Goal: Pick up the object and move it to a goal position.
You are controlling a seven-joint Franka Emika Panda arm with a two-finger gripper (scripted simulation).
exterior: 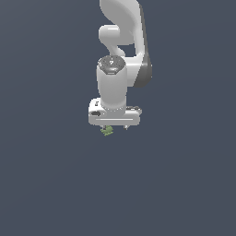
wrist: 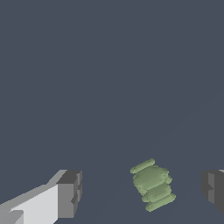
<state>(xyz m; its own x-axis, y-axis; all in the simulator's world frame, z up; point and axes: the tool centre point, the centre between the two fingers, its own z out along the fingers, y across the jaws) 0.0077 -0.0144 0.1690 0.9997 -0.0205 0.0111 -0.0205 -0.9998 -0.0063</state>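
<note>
End effector [wrist: 142, 192] wide open, holding nothing, object [wrist: 152, 185] btwn fingers [wrist: 70, 194] but off-centre; centre it, then close slowly for grasp.

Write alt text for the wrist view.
A small light-green ridged object lies between the open gripper's two dark fingertips, nearer one of them and touching neither. Everything else is plain dark blue-grey ground.

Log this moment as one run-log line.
phase: pre-grasp | gripper: open, straddling object | object: light-green piece between fingers, untouched, nearer one finger | goal: not visible
</note>
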